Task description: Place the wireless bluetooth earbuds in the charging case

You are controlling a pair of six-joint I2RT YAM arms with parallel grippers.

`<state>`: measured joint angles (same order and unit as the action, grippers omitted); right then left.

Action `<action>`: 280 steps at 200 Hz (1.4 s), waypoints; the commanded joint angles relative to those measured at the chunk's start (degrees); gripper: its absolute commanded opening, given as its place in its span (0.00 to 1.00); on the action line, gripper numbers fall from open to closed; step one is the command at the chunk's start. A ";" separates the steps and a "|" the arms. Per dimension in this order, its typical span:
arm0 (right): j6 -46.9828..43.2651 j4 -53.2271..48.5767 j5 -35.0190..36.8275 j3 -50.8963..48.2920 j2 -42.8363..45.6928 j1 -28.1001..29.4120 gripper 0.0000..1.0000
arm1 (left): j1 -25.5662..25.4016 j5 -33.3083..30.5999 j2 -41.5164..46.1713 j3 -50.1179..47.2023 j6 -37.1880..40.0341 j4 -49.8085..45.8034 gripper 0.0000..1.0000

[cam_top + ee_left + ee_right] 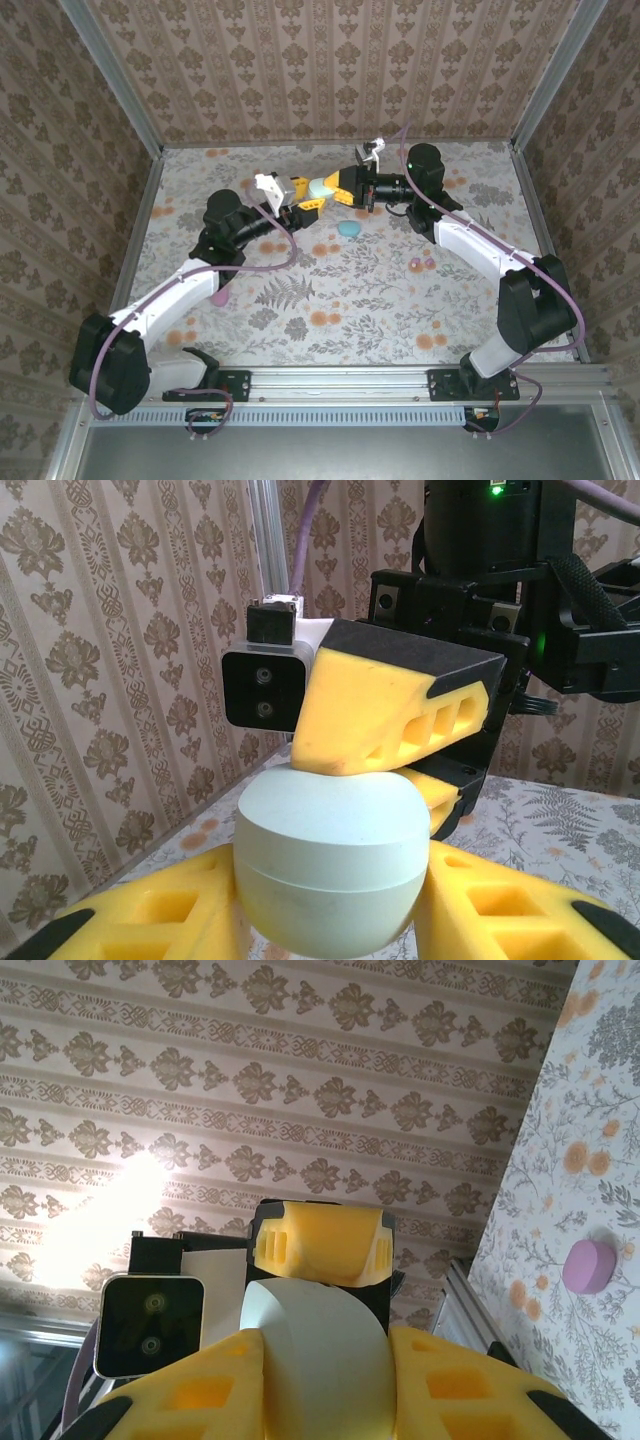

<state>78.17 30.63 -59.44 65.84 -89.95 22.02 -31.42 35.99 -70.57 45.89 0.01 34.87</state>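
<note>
Robot test cell, lab-type: floral-printed tabletop boxed in by damask-patterned wall panels on three sides, aluminium frame posts at its far corners, mounting rail along its near edge.

I am stretching both arms toward the far edge of the table, wrists facing each other in mid-air, my right fingers pinching the one charging case, my left fingers opening around it.

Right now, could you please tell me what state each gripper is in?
Left gripper: opening around the case.
Right gripper: closed on the same case.
</note>
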 commanded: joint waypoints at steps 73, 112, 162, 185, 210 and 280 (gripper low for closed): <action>-1.89 -0.88 0.14 0.31 2.06 1.11 0.25 | -1.23 2.29 -2.67 2.98 1.40 -3.61 0.45; -1.97 -1.10 0.22 0.25 2.06 1.18 0.25 | -1.43 2.38 -2.91 3.23 1.88 -4.26 0.46; -2.66 -2.24 0.59 0.09 2.17 1.10 0.25 | -1.45 2.38 -2.78 3.30 2.12 -4.64 0.44; -3.62 -3.38 1.02 -0.10 2.39 0.97 0.26 | -1.45 1.98 -2.23 2.52 1.68 -2.80 0.48; -3.73 -3.55 1.84 -0.10 2.49 0.70 0.26 | -1.45 1.19 -1.21 1.40 1.81 -1.30 0.53; -2.75 -2.33 2.22 -0.58 2.68 0.42 0.26 | -1.45 -0.84 0.53 -0.30 1.92 0.50 0.53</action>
<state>75.20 26.98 -58.26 65.82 -89.30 22.76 -32.60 35.55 -71.48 46.28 1.28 33.10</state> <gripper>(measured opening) 0.277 0.534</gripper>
